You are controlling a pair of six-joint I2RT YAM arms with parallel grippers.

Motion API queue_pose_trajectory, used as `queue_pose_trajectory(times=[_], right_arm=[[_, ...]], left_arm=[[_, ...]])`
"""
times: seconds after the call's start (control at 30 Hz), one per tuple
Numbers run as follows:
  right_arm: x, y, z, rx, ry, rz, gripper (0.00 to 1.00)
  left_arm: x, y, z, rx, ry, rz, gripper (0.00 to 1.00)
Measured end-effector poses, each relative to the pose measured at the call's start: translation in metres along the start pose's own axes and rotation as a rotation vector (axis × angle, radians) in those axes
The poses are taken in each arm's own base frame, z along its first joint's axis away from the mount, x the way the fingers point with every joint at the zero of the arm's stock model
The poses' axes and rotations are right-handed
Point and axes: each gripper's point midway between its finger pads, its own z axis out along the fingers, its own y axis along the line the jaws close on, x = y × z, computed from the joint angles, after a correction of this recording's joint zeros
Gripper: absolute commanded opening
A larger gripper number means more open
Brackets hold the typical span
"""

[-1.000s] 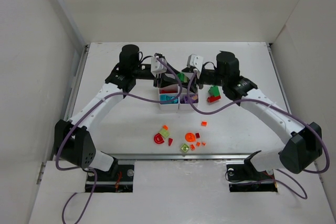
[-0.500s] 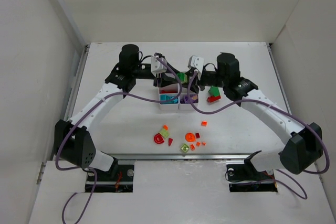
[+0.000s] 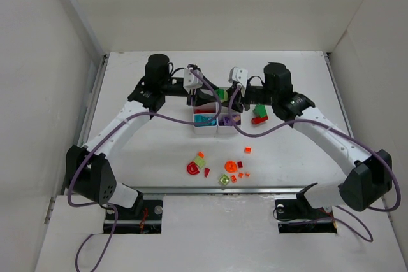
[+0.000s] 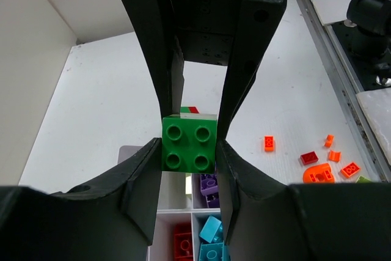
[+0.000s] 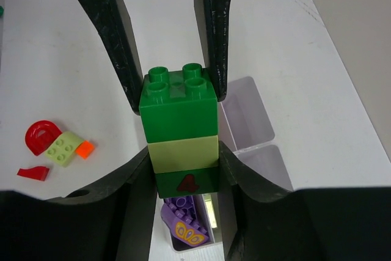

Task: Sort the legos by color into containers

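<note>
A stack of three legos [image 5: 180,136], green on pale lime on dark green with a red mark, hangs above the white containers [image 3: 205,126]. My left gripper [image 4: 189,151] is shut on the top green brick [image 4: 188,145]. My right gripper [image 5: 183,163] faces it, its pads pressed to both sides of the pale and dark green bricks. From above, both grippers meet at the stack [image 3: 221,93]. The compartments [image 4: 142,183] below hold purple [image 4: 208,184], teal [image 4: 211,229] and red [image 4: 182,242] bricks.
Loose red, orange and lime legos lie near the front edge, among them a red arch [image 3: 192,169] and an orange round piece [image 3: 230,166]. A green-and-red brick stack [image 3: 259,114] sits right of the containers. Two far compartments [image 5: 244,117] look empty.
My right gripper's jaws have closed in onto the stack. The left gripper stays shut on the green brick; neither arm has shifted much.
</note>
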Motion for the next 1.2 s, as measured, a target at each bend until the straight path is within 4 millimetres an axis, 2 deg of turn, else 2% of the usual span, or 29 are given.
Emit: queue_pose_trajectory(times=[0.07,0.2,0.43,0.57,0.63,0.93,1.07,1.2], right_arm=[[0.002,0.0,0.0,-0.01,-0.001,0.0,0.0],[0.011,-0.003,0.0,-0.034,-0.003,0.015,0.0],[0.039,-0.003,0.005,-0.067,0.028,0.074,0.0],[0.076,-0.002,-0.004,-0.044,0.123,0.162,0.0],[0.089,-0.002,-0.007,-0.034,0.158,0.191,0.0],[0.096,-0.003,-0.009,-0.022,0.186,0.208,0.0],[0.095,-0.008,-0.009,-0.004,0.194,0.202,0.0],[0.091,-0.013,-0.009,0.009,0.191,0.193,0.0]], left_arm=[[0.0,0.0,0.0,-0.002,0.001,-0.001,0.0],[0.005,0.003,0.001,-0.009,0.01,-0.019,0.0],[0.028,0.008,0.004,-0.016,0.037,-0.097,0.0],[0.025,0.022,-0.005,-0.058,0.036,-0.079,0.0],[0.024,0.028,-0.01,-0.077,0.034,-0.074,0.0],[0.026,0.041,-0.015,-0.139,0.05,-0.059,0.0],[0.048,0.065,-0.02,-0.256,0.122,-0.031,0.0],[0.102,0.094,-0.026,-0.366,0.261,-0.008,0.0]])
